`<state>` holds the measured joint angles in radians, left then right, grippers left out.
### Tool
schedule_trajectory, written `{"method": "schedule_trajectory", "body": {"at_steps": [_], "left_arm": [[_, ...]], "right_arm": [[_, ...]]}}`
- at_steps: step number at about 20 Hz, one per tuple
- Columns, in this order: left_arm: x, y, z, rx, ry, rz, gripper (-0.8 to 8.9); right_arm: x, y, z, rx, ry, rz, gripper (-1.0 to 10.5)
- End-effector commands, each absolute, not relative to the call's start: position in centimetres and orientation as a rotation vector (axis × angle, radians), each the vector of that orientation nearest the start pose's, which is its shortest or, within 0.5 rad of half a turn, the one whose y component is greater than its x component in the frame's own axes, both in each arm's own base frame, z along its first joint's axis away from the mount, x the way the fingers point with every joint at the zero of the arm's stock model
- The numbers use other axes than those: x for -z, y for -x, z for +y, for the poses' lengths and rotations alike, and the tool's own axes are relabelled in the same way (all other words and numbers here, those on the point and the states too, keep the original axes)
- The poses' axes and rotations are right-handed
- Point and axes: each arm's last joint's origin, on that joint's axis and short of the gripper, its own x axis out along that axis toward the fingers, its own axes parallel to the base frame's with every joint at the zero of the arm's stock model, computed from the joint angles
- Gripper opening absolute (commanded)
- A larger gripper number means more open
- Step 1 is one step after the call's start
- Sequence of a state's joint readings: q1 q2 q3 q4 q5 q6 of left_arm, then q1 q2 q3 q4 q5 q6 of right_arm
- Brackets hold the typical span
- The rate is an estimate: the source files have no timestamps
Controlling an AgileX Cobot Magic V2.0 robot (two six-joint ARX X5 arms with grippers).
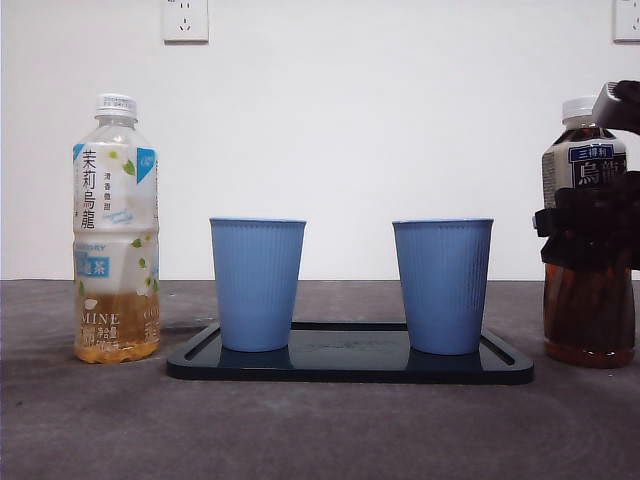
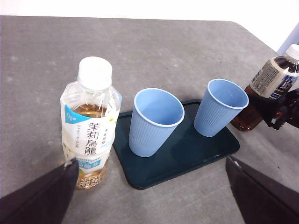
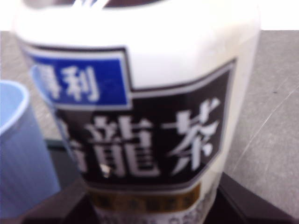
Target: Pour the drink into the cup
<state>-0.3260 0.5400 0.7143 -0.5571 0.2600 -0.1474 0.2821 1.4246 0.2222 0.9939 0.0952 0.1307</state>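
The dark tea bottle (image 1: 588, 270) stands on the table (image 1: 320, 430) just right of the tray (image 1: 350, 366), with the right gripper (image 1: 588, 228) closed around its middle. The grasp looks made; next comes lifting, then tipping over the near cup (image 1: 442, 285). The white cap seems on, which would block pouring. The right wrist view is filled by the blurred label. The left gripper (image 2: 149, 196) hangs wide open, empty, near the pale bottle (image 2: 88, 123).

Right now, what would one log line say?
right gripper: around dark tea bottle, upright | left gripper: open, near jasmine bottle | cups: empty, on tray
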Motion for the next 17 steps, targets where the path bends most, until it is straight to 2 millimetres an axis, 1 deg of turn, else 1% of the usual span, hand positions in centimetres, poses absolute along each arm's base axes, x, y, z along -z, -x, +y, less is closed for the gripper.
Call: {"method": "schedule_trajectory", "body": {"at_steps": [1, 4, 7, 11, 14, 17], "left_arm": [[-30.8, -10.5, -4.4, 0.556, 0.119, 0.416, 4.86], [-30.8, -10.5, -4.4, 0.556, 0.119, 0.416, 4.86], [-30.7, -10.5, -4.4, 0.556, 0.119, 0.418, 4.86], [-30.7, -10.5, -4.4, 0.557, 0.112, 0.417, 4.86], [-30.7, -10.5, -4.4, 0.559, 0.104, 0.415, 4.86], [-30.7, -10.5, -4.4, 0.560, 0.098, 0.414, 4.87]], "right_arm": [[-15.0, -20.9, 6.1, -0.203, -0.085, 0.189, 2.0], [-16.6, -20.7, 6.5, -0.210, -0.048, 0.272, 2.0], [-19.2, -21.0, 7.1, -0.199, 0.048, 0.379, 2.0], [-23.2, -21.3, 8.7, -0.158, 0.234, 0.509, 2.0], [-26.1, -20.9, 10.0, -0.125, 0.371, 0.543, 2.0], [-28.5, -20.2, 11.0, -0.133, 0.512, 0.555, 2.0]]}}
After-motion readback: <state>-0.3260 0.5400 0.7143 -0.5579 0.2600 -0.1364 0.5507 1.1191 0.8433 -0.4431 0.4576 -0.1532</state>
